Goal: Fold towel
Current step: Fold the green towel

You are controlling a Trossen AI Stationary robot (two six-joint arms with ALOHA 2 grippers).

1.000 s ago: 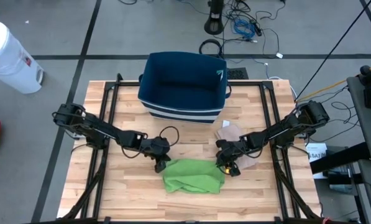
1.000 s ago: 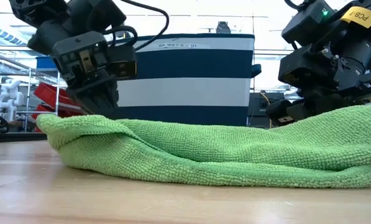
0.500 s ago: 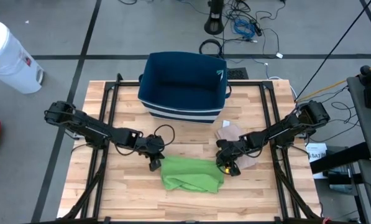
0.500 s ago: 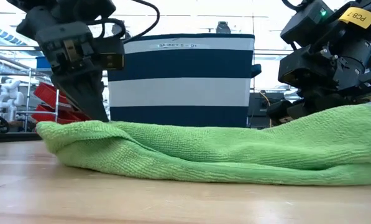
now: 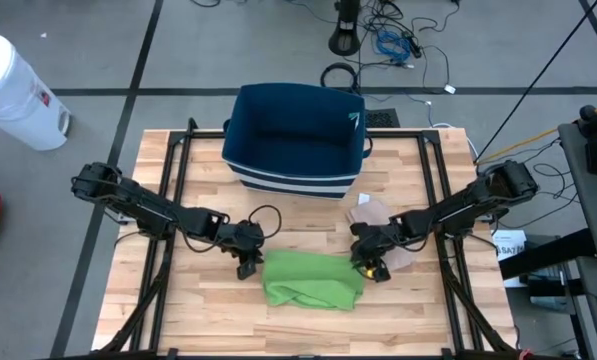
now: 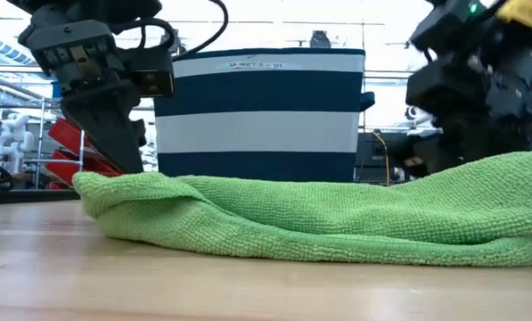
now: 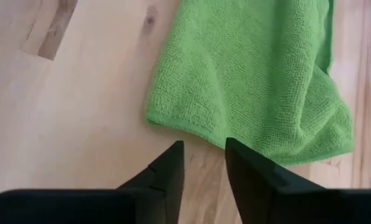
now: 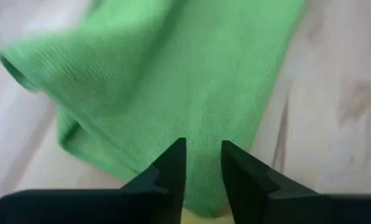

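The green towel [image 5: 313, 280] lies folded in several layers on the wooden table, near the front middle. My left gripper [image 7: 204, 149] stands open over bare wood just left of the towel's left edge [image 7: 191, 127] and touches nothing; the low view shows my left gripper [image 6: 114, 134] above that end. My right gripper [image 8: 204, 152] is open over the towel's right end [image 8: 191, 93]; in the high view my right gripper [image 5: 371, 268] is at the towel's right corner. My right gripper slants down from the table's right over the towel's right end [image 8: 204, 124], with cloth showing in the gap between the fingers. Whether the fingertips touch the cloth, I cannot tell. The towel lies flat on the table.
A navy and white striped basket [image 5: 296, 135] stands at the far middle of the table. A brown crumpled piece [image 5: 371, 212] lies beside my right arm. Black frame rails [image 5: 173, 190] run along both sides. A white bin [image 5: 13, 90] stands on the floor at the left.
My left gripper has drawn back off the towel's left end toward the table's left edge and risen a little; that end now lies free and has settled slightly rightward. My right gripper has lifted slightly above the towel's right end. The rest of the towel has stayed in place.
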